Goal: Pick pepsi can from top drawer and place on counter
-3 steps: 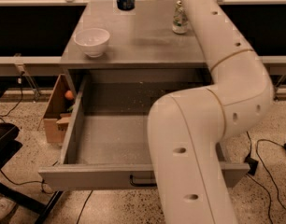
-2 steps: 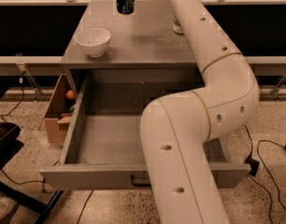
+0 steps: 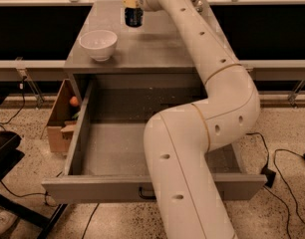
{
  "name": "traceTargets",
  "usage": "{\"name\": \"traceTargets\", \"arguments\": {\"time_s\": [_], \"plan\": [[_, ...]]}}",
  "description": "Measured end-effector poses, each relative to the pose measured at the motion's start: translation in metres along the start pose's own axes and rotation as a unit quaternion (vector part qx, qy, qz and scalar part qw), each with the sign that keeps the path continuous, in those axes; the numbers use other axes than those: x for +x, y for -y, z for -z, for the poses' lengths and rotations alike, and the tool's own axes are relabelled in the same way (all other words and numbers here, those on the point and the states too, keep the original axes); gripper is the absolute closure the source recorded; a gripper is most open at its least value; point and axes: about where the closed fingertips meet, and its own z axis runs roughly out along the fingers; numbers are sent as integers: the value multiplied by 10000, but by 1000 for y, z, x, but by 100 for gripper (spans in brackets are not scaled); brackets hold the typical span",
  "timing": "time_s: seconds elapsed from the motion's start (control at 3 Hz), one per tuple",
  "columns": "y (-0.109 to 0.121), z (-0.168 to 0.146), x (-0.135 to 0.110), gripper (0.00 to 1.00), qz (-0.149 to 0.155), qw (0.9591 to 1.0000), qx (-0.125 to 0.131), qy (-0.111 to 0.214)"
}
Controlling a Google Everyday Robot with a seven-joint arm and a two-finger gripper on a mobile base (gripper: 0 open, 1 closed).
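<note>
The pepsi can, dark blue, hangs upright in my gripper over the far part of the counter. The gripper is shut on the can's top. The can's base is still above the counter surface. My white arm rises from the lower middle and arches over the top drawer. The drawer is pulled fully open, and the part of its speckled floor that shows is bare. Its dark handle is partly hidden by the arm.
A white bowl stands on the counter's front left. A cardboard box holding an orange object sits on the floor left of the cabinet. Cables lie on the floor at the right. A dark stand is at the far left.
The gripper has lowered the can toward the counter and brought it a little nearer. The arm's upper part has swung left and now covers the counter's far right.
</note>
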Motion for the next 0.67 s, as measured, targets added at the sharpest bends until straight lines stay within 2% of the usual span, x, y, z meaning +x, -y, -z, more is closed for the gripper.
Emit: {"name": "traceTargets", "arguments": {"time_s": [0.67], "plan": [[20, -30, 37, 100, -256, 9994, 232, -8]]}}
